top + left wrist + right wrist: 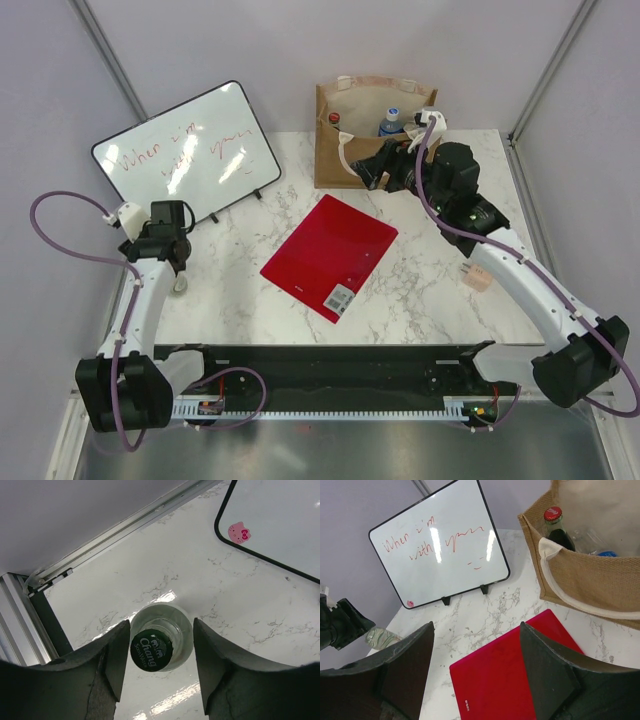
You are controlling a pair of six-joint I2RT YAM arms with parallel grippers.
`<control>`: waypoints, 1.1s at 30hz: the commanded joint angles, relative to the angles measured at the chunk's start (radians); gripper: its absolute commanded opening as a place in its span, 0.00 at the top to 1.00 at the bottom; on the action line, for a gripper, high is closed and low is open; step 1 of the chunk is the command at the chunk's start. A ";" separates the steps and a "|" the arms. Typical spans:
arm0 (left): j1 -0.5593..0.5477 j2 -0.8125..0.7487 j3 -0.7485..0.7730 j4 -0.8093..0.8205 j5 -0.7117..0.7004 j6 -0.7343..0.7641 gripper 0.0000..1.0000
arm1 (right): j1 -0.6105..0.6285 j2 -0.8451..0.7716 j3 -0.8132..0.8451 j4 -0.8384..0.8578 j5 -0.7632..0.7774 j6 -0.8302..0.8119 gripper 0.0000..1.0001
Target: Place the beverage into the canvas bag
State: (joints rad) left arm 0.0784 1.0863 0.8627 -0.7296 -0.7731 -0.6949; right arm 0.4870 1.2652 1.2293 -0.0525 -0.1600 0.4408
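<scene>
A clear glass soda-water bottle with a dark green cap [152,650] stands upright on the marble table at the left; it also shows in the top view [181,286]. My left gripper [161,625] is open, one finger on each side of the bottle's neck, just above it [176,268]. The tan canvas bag [330,150] stands at the back centre, with a red-capped dark bottle [553,521] and a blue-capped bottle [392,118] inside. My right gripper [372,168] is open and empty, held in the air in front of the bag [590,575].
A whiteboard [185,150] with red writing leans at the back left. A red folder [330,255] lies flat mid-table, below my right gripper [476,630]. A small pinkish object [478,277] lies at the right. A metal rail runs along the left table edge [100,540].
</scene>
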 commanded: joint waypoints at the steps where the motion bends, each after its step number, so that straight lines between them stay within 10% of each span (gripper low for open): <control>1: 0.006 -0.005 -0.002 0.058 0.001 -0.057 0.47 | 0.002 -0.043 -0.014 0.031 0.008 -0.007 0.23; 10: -0.005 -0.078 0.004 0.096 0.103 0.040 0.98 | 0.001 -0.049 -0.024 0.020 -0.001 -0.007 0.23; 22: -0.101 -0.190 0.004 0.213 0.382 0.161 0.98 | 0.012 -0.013 -0.053 0.042 -0.049 0.016 0.24; 33: -0.350 -0.046 0.079 0.269 0.362 0.262 0.98 | 0.056 0.014 -0.065 0.031 -0.016 -0.004 0.23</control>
State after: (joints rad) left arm -0.2165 1.0279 0.8524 -0.6231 -0.4057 -0.5091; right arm 0.5316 1.2781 1.1671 -0.0456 -0.1829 0.4446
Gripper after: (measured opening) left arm 0.392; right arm 0.767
